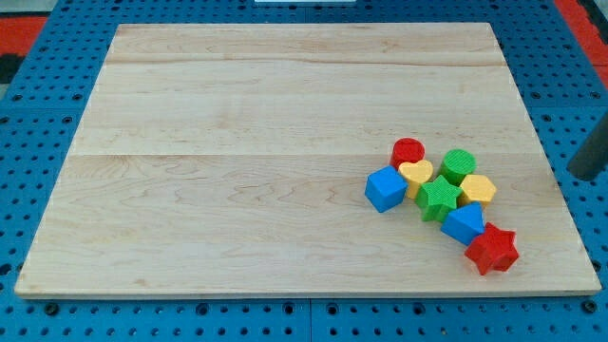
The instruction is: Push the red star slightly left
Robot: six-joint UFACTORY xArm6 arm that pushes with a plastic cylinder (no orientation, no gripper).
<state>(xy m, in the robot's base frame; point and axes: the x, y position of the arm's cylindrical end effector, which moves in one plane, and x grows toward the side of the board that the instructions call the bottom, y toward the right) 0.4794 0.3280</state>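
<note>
A lab bench: wooden board [285, 142] on a blue perforated mounting plate [38, 85].

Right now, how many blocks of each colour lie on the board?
Red: 2, red cylinder and red star
Blue: 2, blue cube and blue block
Green: 2, green cylinder and green star
Yellow: 2, yellow heart and yellow block
Total: 8

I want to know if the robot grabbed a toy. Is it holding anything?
Nothing is held. My tip sits at the view's right edge, apart from the red star.

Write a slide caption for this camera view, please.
Eight coloured blocks cluster on a wooden board, the red star lowest; my rod waits at the view's right.
</note>
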